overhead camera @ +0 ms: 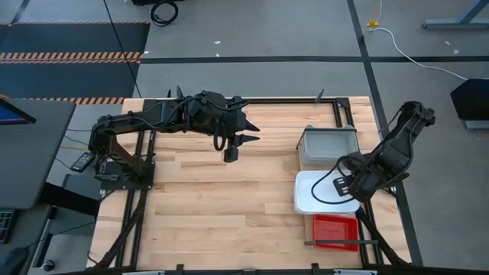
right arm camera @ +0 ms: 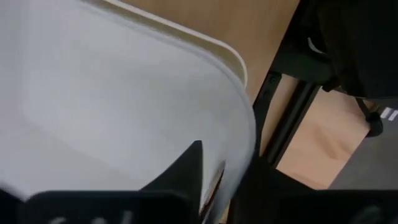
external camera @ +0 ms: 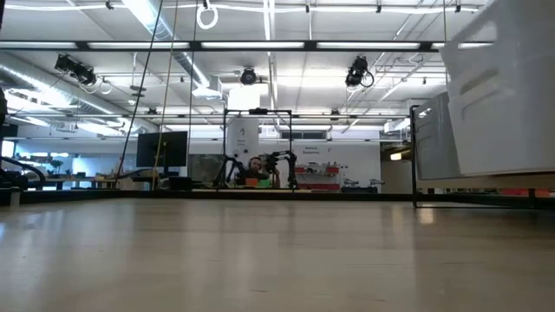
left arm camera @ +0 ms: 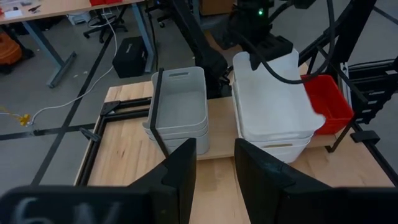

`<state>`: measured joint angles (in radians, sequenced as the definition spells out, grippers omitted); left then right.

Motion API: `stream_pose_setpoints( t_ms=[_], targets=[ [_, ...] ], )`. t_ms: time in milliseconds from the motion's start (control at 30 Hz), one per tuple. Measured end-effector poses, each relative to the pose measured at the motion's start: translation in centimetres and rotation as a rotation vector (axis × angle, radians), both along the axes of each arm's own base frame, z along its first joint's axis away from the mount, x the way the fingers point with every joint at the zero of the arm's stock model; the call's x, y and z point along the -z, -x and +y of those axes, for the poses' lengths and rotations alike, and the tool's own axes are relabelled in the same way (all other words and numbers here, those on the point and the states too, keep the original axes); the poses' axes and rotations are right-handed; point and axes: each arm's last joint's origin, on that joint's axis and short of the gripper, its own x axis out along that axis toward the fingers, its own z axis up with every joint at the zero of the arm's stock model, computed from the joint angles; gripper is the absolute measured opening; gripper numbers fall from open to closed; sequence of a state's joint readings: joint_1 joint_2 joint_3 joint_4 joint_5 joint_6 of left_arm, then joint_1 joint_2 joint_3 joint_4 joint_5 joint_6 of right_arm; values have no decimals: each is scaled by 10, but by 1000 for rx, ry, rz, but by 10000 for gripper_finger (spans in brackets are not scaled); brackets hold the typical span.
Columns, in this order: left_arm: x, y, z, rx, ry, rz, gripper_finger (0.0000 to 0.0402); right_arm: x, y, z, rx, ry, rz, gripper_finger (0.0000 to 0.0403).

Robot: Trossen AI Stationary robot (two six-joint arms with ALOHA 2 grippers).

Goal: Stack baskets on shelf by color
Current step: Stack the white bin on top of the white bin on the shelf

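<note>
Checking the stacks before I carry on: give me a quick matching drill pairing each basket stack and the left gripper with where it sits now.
Column 1:
1. grey baskets
2. white baskets
3. red baskets
4. left gripper

Column 2:
A. middle of the shelf, right gripper at its rim
B. above the bare tabletop, away from the shelf
C. far end of the shelf
D. near end of the shelf

Pairs: 1-C, 2-A, 3-D, 4-B

White baskets (overhead camera: 325, 191) are showing plain and pale; grey baskets (overhead camera: 328, 145) are showing light grey; the red basket (overhead camera: 335, 227) is showing bright; the tabletop (overhead camera: 214, 198) is showing blond slats.
</note>
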<state>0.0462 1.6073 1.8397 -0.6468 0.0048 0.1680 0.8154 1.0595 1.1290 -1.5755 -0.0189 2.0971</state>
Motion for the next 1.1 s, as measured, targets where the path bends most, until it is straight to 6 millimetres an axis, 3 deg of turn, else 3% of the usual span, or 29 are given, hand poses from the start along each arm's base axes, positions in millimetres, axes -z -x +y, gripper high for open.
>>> stream_pose_setpoints(
  t_ms=[167, 267, 700, 933, 1100],
  targets=[
    [0, 0, 0, 0, 0, 0, 117, -1, 0, 0, -3, -4, -11, 12],
    [0, 0, 0, 0, 0, 0, 117, -2, 1, -1, -4, -30, -25, 11],
    [0, 0, 0, 1, -1, 0, 117, -4, 3, -3, 56, -59, -23, 84],
    [0, 0, 0, 0, -1, 0, 117, -3, 2, -1, 27, -67, -37, 169],
    [0, 0, 0, 0, 1, 0, 117, 8, 2, -1, 19, -42, -11, 219]
  ],
)
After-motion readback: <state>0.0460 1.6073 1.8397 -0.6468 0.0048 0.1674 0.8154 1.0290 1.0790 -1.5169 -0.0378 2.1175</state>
